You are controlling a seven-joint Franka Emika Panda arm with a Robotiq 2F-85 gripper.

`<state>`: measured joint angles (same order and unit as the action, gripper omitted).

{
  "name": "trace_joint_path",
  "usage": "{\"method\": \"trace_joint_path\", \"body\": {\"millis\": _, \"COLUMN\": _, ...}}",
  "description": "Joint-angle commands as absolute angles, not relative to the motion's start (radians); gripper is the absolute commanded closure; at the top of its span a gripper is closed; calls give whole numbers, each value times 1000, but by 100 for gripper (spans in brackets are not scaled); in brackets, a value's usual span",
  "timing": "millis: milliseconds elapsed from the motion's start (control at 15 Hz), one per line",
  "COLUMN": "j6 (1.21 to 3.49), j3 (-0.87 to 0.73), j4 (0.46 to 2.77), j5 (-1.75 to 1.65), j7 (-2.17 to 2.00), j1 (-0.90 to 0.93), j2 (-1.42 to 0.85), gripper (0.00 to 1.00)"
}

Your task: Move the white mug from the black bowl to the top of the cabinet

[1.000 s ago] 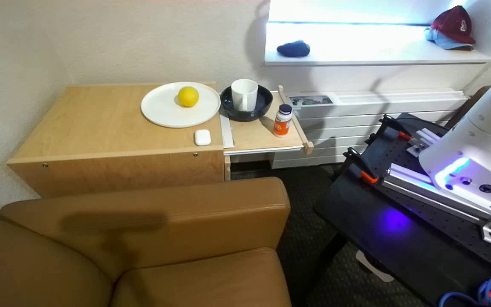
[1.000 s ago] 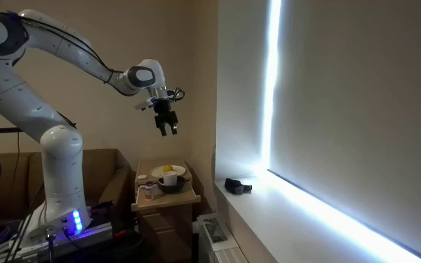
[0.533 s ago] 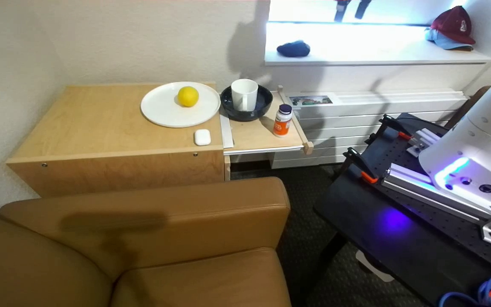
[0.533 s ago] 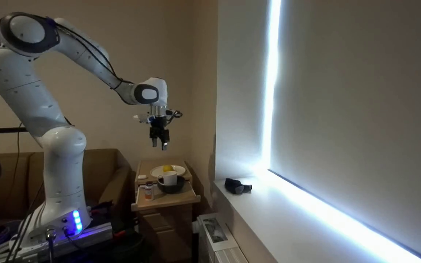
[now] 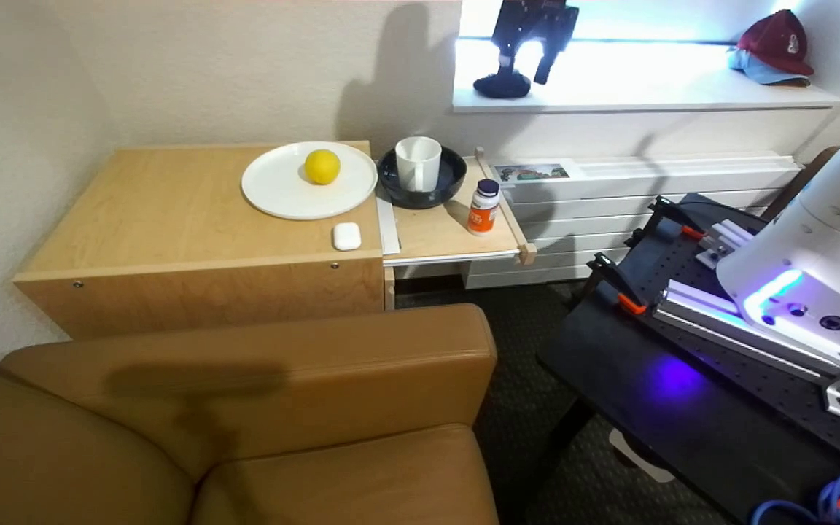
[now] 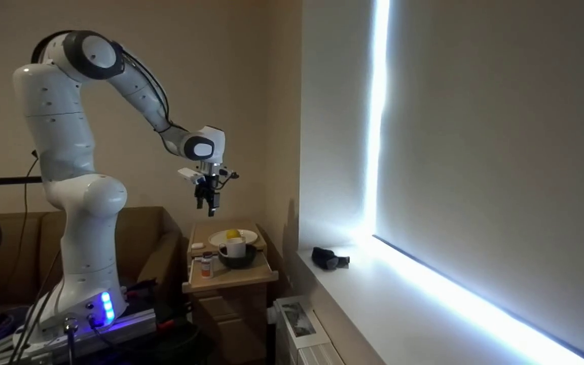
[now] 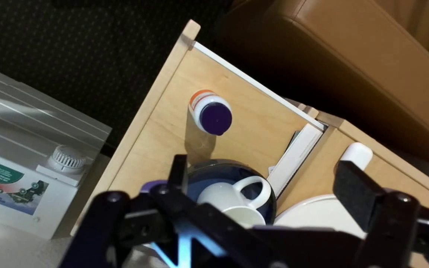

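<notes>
The white mug (image 5: 418, 164) stands upright in the black bowl (image 5: 452, 177), which sits on the pulled-out drawer at the cabinet's end. The cabinet (image 5: 172, 204) has a flat tan wood top. Mug (image 6: 235, 248) and bowl (image 6: 244, 262) also show in an exterior view. My gripper (image 6: 206, 208) is open and empty, well above the bowl with its fingers pointing down. It also shows near the window in an exterior view (image 5: 523, 69). In the wrist view the mug (image 7: 220, 195) and bowl (image 7: 210, 171) lie between the spread fingers (image 7: 266, 180), partly hidden by the gripper.
A white plate (image 5: 274, 182) with a yellow ball (image 5: 322, 166) and a small white case (image 5: 347, 235) are on the cabinet. A pill bottle (image 5: 483, 208) stands on the drawer (image 5: 427, 240) near the bowl. A brown chair (image 5: 245, 350) is in front. A window sill (image 5: 631, 87) is close by.
My gripper has come down toward the drawer and swung slightly, entering the top of an exterior view and moving left there. The mug, bowl and other objects have not moved.
</notes>
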<state>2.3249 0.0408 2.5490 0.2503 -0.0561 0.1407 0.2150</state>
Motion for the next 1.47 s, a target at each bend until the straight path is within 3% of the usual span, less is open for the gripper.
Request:
{"method": "trace_joint_path", "body": {"millis": 0, "j6": 2370, "j3": 75, "j4": 2526, "j5": 178, "j7": -157, "j1": 103, "j2": 155, "gripper": 0}}
{"method": "trace_joint_path", "body": {"millis": 267, "j6": 2601, "j3": 112, "j4": 2471, "j5": 188, "j7": -393, "j1": 114, "j2": -41, "gripper": 0}}
{"method": "trace_joint_path", "body": {"millis": 533, "j6": 2776, "j3": 67, "j4": 2418, "j5": -15, "j7": -710, "j1": 149, "j2": -216, "gripper": 0}}
{"method": "trace_joint_path", "body": {"millis": 1000, "j6": 2773, "j3": 11, "j4": 2408, "j5": -60, "j7": -772, "j1": 192, "j2": -254, "gripper": 0}}
{"method": "trace_joint_path", "body": {"millis": 1400, "j6": 2935, "j3": -61, "j4": 2316, "j5": -19, "j7": -925, "j1": 239, "j2": -421, "gripper": 0}}
